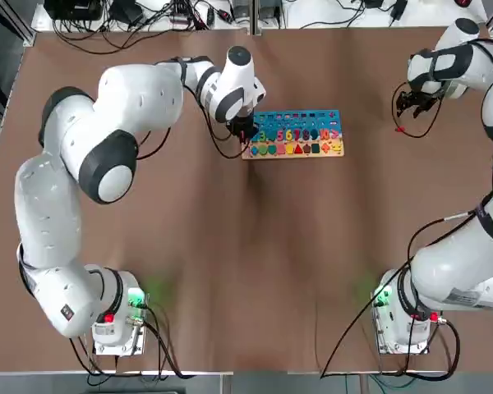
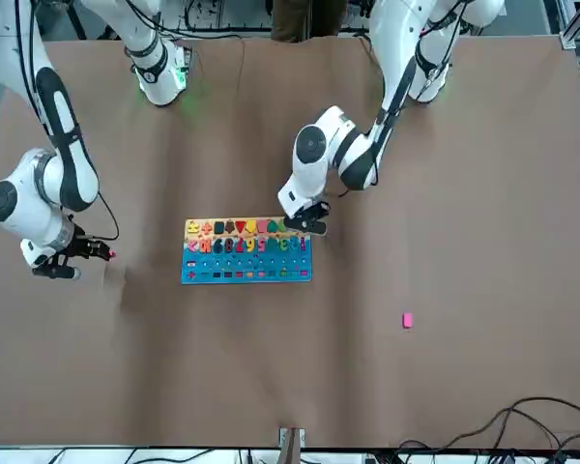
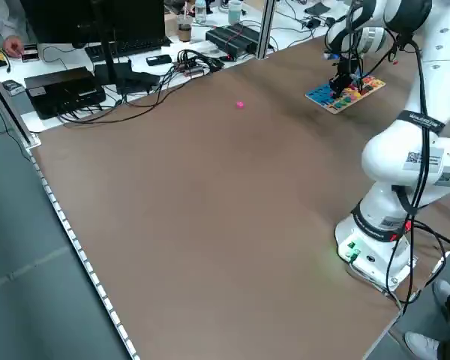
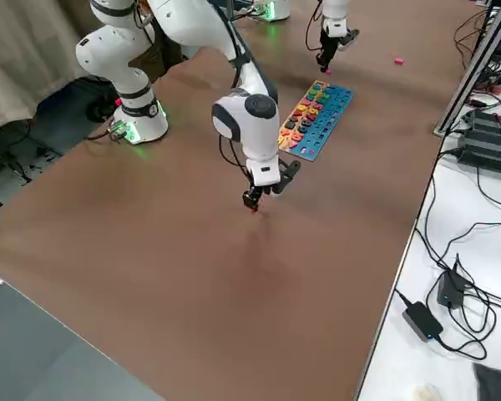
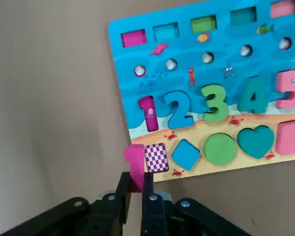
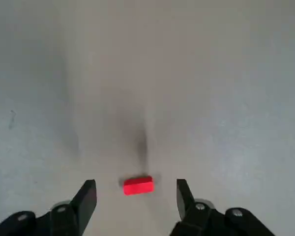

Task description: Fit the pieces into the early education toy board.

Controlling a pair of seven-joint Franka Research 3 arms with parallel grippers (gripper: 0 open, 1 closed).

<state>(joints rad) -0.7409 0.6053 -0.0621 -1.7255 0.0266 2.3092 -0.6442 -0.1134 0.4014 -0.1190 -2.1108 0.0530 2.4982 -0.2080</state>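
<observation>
Two grippers at work. Left gripper [image 5: 135, 196] pinches a pink piece [image 5: 135, 167] upright between its fingers, at the near-left corner of the board [image 1: 300, 119], just beside the checkered square; the board lies mid-table, most slots filled. Pink "1" slot sits just beyond the held piece, its long axis running the same way, so the coming move is likely a short carry over the board edge. Right gripper [image 6: 136, 199], fingers spread, hangs over bare table well right of the board, with a small red piece [image 6: 137, 186] between the fingertips, long axis crossing the gap. Front view shows another pink piece [image 2: 407, 320] lying alone, well apart on the far-left side; neither wrist view catches it. Left arm is the nearer.
</observation>
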